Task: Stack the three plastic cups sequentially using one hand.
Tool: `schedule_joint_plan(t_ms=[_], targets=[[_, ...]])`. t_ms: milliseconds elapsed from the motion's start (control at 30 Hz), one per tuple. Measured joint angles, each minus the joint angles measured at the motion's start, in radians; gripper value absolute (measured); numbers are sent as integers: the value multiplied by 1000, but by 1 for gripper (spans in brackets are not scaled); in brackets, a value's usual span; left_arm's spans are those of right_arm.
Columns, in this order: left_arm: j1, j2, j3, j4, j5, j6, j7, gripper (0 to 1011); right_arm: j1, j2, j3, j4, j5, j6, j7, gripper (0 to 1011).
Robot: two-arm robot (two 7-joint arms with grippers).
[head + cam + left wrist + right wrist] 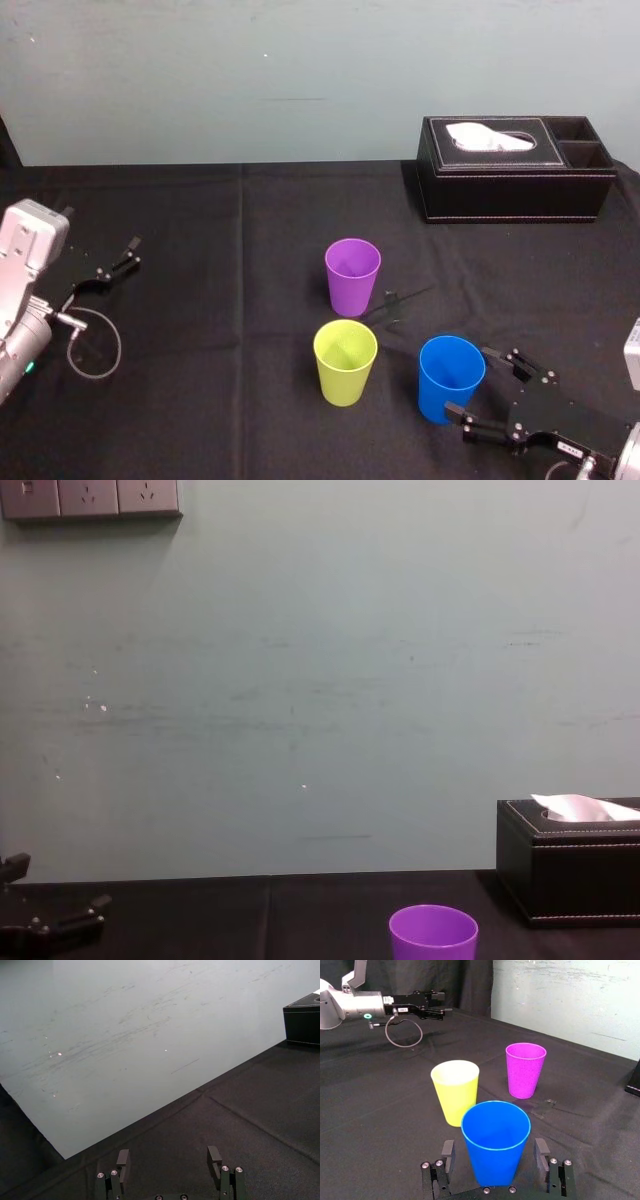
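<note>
Upright, mouths up: blue cup (451,378), yellow-green cup (345,361), purple cup (352,276). Right gripper (472,383) spread wide either side of blue cup. Purple cup's base cut off in chest view. Left gripper (118,258) parked far left, fingers apart.

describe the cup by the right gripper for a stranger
From the black tissue box at the far right, come toward the robot. The cup stands inside the open right gripper. Beside a purple cup and a yellow-green cup, it alone is blue.
</note>
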Motion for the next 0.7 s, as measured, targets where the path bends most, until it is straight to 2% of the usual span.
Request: schedule_joint_plan(t_ms=[433,700], targets=[[0,0,0,0,0,0,0,1010,29,-31,-10,14,-14,6,3,1003],[0,0,0,0,0,0,0,1010,62,-53,-31,34,-25,9,7,1003]])
